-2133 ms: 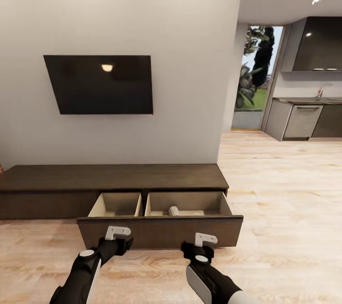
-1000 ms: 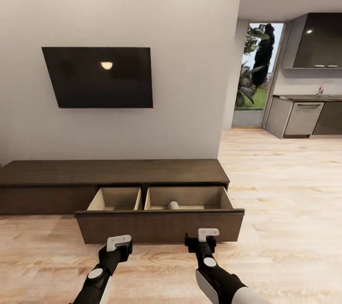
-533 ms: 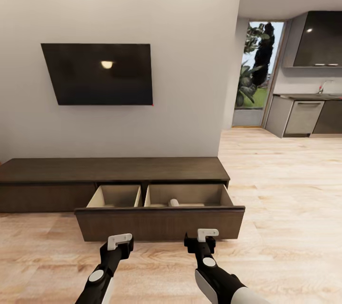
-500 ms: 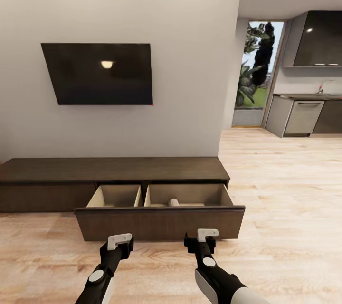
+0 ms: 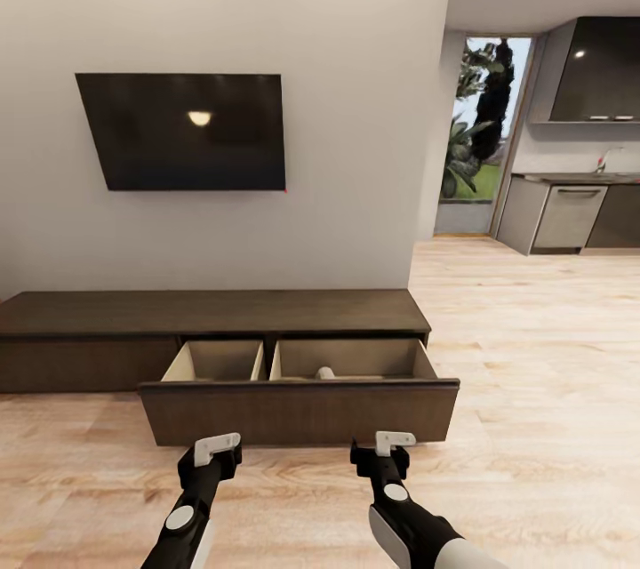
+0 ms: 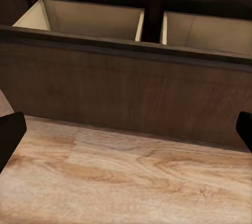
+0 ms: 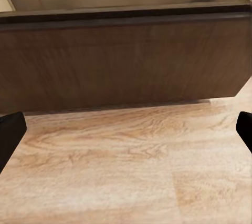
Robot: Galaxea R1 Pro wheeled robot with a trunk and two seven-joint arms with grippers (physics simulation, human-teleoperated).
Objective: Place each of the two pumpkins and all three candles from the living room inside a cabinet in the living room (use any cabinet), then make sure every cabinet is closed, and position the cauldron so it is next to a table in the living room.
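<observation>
In the head view, the cabinet (image 5: 213, 313) runs long and low along the grey wall under a dark screen (image 5: 182, 132), its one pulled-out drawer (image 5: 300, 409) jutting over the plank floor (image 5: 533, 391); open floor stretches to the right toward the kitchen. The drawer front is dark-brown and handle-less, and behind it are two pale beige compartments; a small pale cylinder (image 5: 325, 372), perhaps a candle, lies in the right-hand one. Two grippers hang just short of the drawer front, apart from it: the left gripper (image 5: 217, 447) and the right gripper (image 5: 394, 442). In the left wrist view, the drawer's top edge crosses above bare floor, both compartments show, and the dark fingertips (image 6: 10, 134) stand wide apart, released. In the right wrist view, the drawer front ends at a corner with floor beside it, and the fingertips (image 7: 9, 132) are likewise spread, holding nothing.
</observation>
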